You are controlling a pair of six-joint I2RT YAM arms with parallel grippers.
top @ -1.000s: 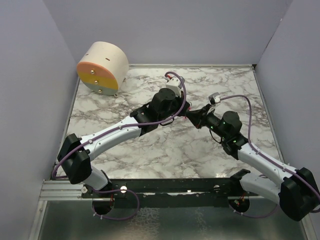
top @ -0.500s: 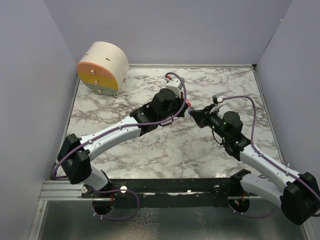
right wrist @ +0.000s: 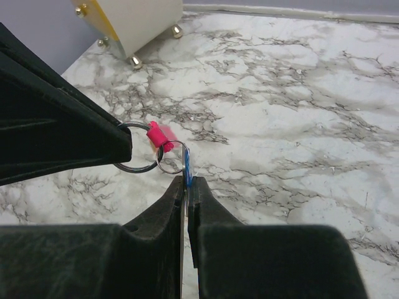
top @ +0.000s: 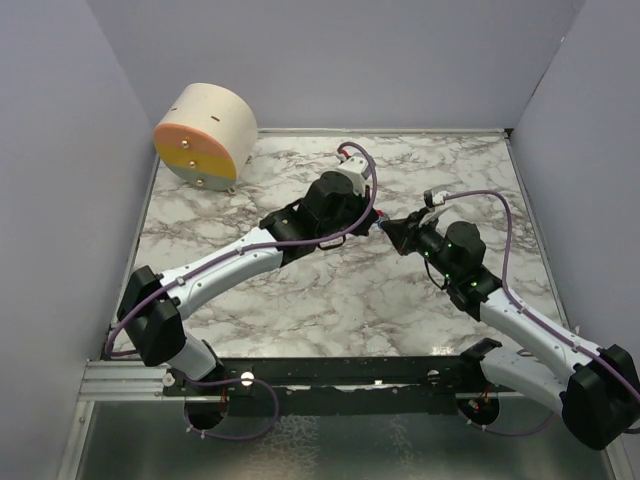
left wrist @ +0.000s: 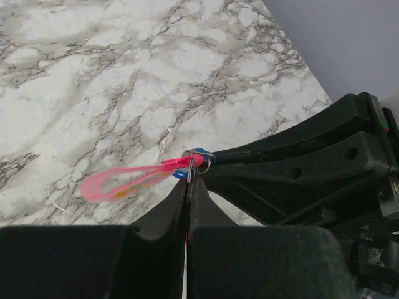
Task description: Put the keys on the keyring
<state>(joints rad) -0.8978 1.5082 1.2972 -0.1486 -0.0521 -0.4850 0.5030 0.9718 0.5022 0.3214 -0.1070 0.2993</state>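
Two robot arms are meeting above the middle of the marble tabletop (top: 350, 290). The left hand (left wrist: 188, 184) and the right hand (right wrist: 187, 184) are facing tip to tip.

The left hand's fingers are pressing together on a larger dark ring (right wrist: 138, 169), which is carrying the pink key (left wrist: 121, 182). In the left wrist view the key is trailing off to the left, blurred, clear of the marble below.

The right hand's fingers are pinching flat on the blue tag (right wrist: 187, 169) of the keyring (right wrist: 171, 157). The small metal loop of the keyring is standing just past the fingertips. It is overlapping the dark ring at the pink end of the key. Whether the loop is threading through the dark ring or only touching it cannot be told.

Compared with a second ago, the right hand is sitting only slightly further right. The left hand has barely moved, and the meeting point of the two hands is about where it was. Both hands are staying clamped as before.

A cream drum (top: 205, 135) with an orange and yellow face is resting, unmoved, at the far left corner, well apart from the hands.
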